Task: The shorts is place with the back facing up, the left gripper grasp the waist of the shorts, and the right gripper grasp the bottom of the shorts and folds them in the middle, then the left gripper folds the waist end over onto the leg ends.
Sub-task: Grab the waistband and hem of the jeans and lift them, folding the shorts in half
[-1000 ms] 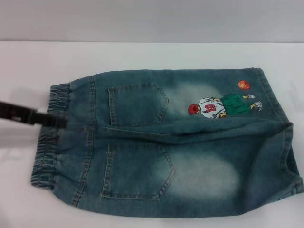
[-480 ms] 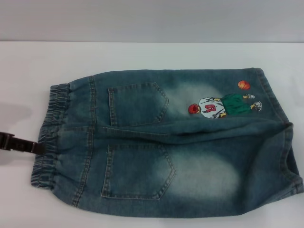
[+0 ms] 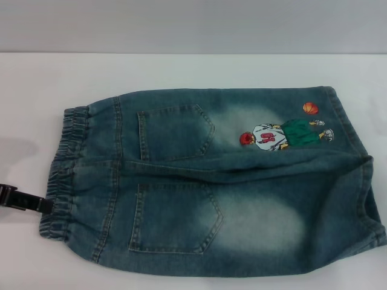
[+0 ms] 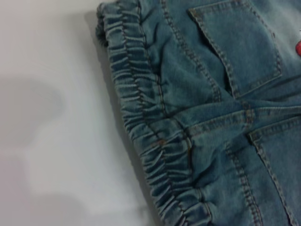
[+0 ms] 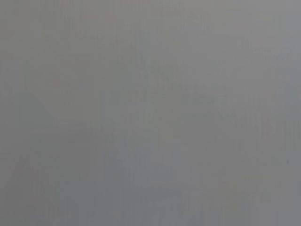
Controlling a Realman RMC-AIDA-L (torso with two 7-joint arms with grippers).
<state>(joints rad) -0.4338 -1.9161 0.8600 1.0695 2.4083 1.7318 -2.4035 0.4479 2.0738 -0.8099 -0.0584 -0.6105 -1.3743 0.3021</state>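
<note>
One gripper is in sight: the left gripper, a dark bar-like tip lying low over the white table, its end touching or just short of the gathered elastic waistband of the faded blue denim shorts. Whether its fingers are parted or closed I cannot tell, and nothing shows it holding cloth yet. The right gripper is not in view; its wrist view shows only blank grey.

Outward from the tip, the waistband runs across in front of it, puckered and slightly raised off the table, most of it lying to the far side of the tip. Beyond the band lie two back pockets, the nearer back pocket ahead of the gripper and the farther back pocket off towards the far side. Past them, well away, is the embroidered basketball-player patch, and last the leg hems at the far end from the gripper.

The step in hand looks like taking the waist. To do it well, I would judge the gripper should come in flat along the table and slide one finger beneath the band so both denim layers are caught, biting deep into the elastic rather than nipping a single ruffle, which would likely slip. A hold near the waistband's near corner would suit the lengthwise fold.
</note>
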